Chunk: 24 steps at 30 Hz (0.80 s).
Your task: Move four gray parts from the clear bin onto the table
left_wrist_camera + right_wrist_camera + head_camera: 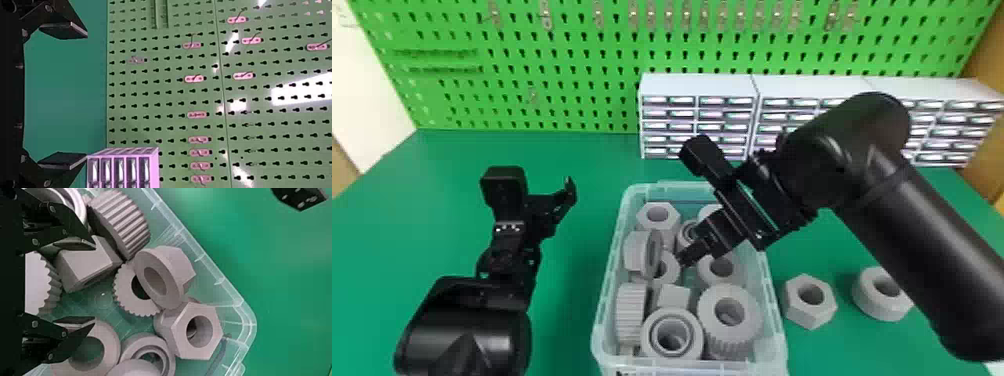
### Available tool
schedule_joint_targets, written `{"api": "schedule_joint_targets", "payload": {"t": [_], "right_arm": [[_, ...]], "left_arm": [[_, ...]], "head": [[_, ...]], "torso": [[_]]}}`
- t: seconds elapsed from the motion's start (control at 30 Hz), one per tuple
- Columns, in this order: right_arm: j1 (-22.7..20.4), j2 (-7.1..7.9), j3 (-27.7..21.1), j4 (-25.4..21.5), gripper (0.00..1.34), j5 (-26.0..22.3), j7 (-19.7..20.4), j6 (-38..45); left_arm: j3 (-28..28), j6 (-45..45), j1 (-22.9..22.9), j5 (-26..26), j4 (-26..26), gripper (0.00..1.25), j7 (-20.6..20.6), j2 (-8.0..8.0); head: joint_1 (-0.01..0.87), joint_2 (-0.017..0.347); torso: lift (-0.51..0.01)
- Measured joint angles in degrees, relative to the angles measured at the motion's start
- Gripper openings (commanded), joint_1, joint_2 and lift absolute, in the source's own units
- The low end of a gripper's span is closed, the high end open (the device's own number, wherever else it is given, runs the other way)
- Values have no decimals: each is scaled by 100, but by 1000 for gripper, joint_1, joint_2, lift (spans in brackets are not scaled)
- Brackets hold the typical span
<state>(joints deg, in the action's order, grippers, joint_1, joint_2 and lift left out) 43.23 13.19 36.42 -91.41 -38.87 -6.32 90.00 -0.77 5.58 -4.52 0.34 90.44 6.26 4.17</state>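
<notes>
In the head view my right gripper (683, 260) points down into the clear bin (777, 325), among gray parts. My right gripper (94, 284) stands open in the right wrist view; one fingertip overlaps an angular gray block (84, 264), the other a smooth gray ring (111, 344). Near them lie a toothed ring (122, 295), a flanged hex part (182, 264) leaning on it, and a hex nut (178, 338). On the table right of the bin rest a gray hex nut (796, 309) and a round ring (868, 302). My left gripper (544, 192) is left of the bin, its fingers (64, 30) apart.
White drawer cabinets (697, 85) stand on the green table (572, 150) behind the bin, against a green pegboard (557, 90). Clear bin walls (219, 280) border the parts on all sides. The right forearm (922, 260) passes above the table's right side.
</notes>
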Motion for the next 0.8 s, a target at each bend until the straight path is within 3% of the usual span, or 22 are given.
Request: {"api": "schedule_joint_targets", "payload": {"t": [0.8], "right_arm": [[-87,371,249,1,755,-107,0,0]], "left_arm": [[65,-14,13,72,-1,1068,50,-4]], "head": [[693,72]], "torso": [[-52]]}}
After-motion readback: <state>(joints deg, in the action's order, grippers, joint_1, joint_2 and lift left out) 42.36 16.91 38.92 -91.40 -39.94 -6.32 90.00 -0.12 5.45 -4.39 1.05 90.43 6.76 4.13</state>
